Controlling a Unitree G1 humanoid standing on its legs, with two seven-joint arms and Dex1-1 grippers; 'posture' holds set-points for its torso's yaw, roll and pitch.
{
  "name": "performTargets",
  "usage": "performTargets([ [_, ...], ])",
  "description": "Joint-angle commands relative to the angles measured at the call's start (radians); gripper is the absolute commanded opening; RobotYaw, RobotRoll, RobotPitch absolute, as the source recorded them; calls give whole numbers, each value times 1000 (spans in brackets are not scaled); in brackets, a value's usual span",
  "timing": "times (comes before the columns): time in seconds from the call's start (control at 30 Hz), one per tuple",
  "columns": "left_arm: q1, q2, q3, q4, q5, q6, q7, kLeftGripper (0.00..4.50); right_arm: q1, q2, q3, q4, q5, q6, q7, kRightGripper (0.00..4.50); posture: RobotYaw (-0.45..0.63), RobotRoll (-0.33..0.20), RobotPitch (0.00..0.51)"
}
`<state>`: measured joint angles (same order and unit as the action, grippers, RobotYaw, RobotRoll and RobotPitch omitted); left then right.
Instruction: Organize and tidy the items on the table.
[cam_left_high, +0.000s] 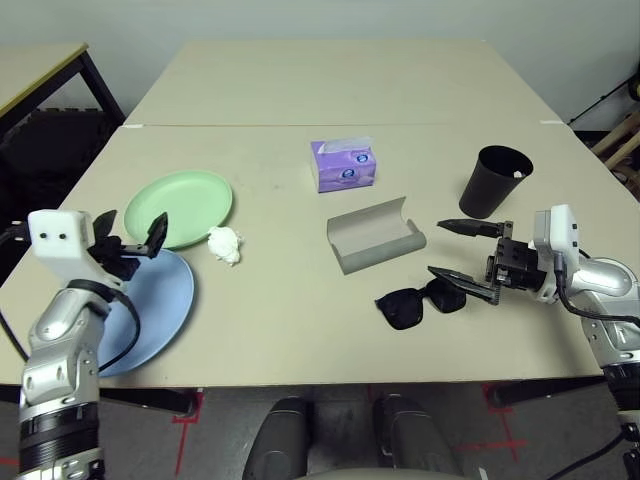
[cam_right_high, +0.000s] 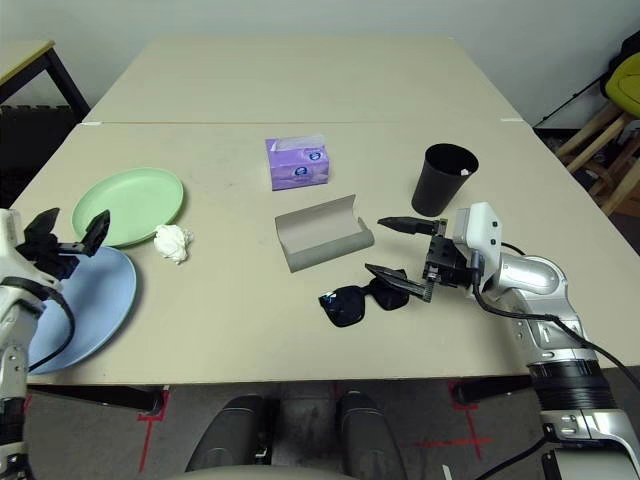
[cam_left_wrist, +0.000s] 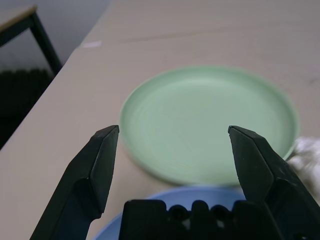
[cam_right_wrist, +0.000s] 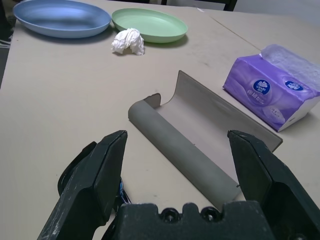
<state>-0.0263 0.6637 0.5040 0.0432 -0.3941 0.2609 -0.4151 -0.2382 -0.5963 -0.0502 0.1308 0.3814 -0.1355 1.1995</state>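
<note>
We see a purple tissue pack (cam_left_high: 343, 165) beyond the middle, white tissue poking out of its top and blue oval logos on its side. Past the left edge, we make out a second table (cam_left_high: 38, 72) with a wooden-looking top and dark legs, and below it something black (cam_left_high: 50, 160). Behind everything we have a pale grey wall (cam_left_high: 330, 20). At the far right, we spot a stool (cam_right_high: 622, 105) with a yellow-green seat and light wooden legs, near a thin dark rod (cam_right_high: 572, 100). On the near side, we look down on a dark grey floor (cam_left_high: 340, 400) with red tape marks (cam_left_high: 187, 425) at left and more at right.
</note>
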Motion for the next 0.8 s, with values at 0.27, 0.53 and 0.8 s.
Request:
performTargets([
  [0.27,19,101,60,7,-47,240,-44,4468,20,13,11,-32,-10,3,-29,4480,103,0,112],
  [0.53,48,126,102,10,-91,304,-130,4468,32,6,12,-64,-7,25,-47,4480,102,0,117],
  [0.8,65,193,107,106,-52,257,-221,4468,40,8,14,-71,-8,30,-49,4480,106,0,122],
])
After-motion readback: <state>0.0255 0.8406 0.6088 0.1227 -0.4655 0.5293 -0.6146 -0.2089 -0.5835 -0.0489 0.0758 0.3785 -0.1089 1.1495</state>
